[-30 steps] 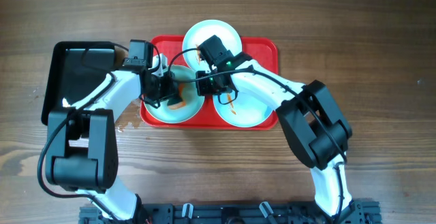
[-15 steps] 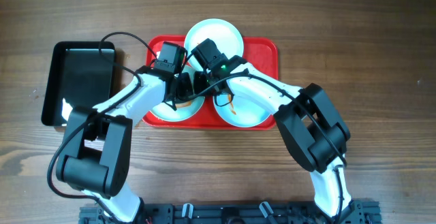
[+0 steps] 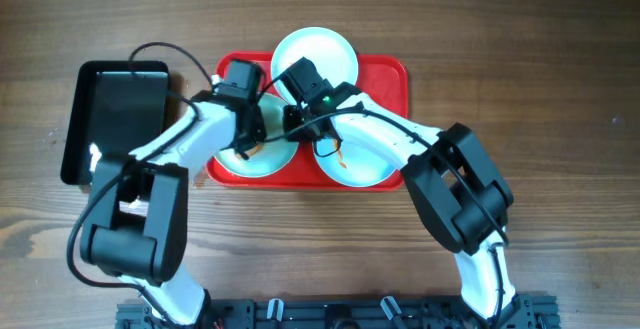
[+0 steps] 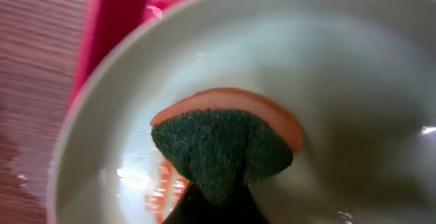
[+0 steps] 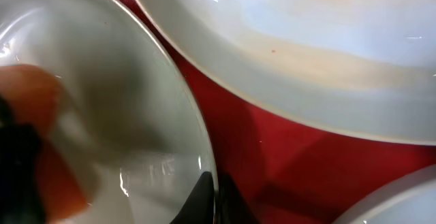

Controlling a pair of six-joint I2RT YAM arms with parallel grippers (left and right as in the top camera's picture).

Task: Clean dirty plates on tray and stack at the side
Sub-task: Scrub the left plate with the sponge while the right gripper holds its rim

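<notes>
Currently the left tool (image 4: 211, 207) is clamped on a green-faced sponge (image 4: 221, 146) pressed into the near-left plate (image 4: 340, 81). That plate sits on the red tray (image 3: 385, 74), its rim just beside the far plate (image 3: 325, 54) and the near-right plate (image 3: 365, 167). The right tool (image 5: 212, 200) is closed on the near-left plate's far-right rim, pinning it.

That pinch looks thin and the plate looks wet, so a hard scrub could pull the rim free and send the plate spinning or skidding into its neighbours. Both tools work close together over one plate, and a wide stroke could knock them against each other. An orange smear (image 4: 167, 183) by the sponge's near edge could be missed or spread. Pushing hard leftward could also shove the tray along the table (image 3: 500, 29).
</notes>
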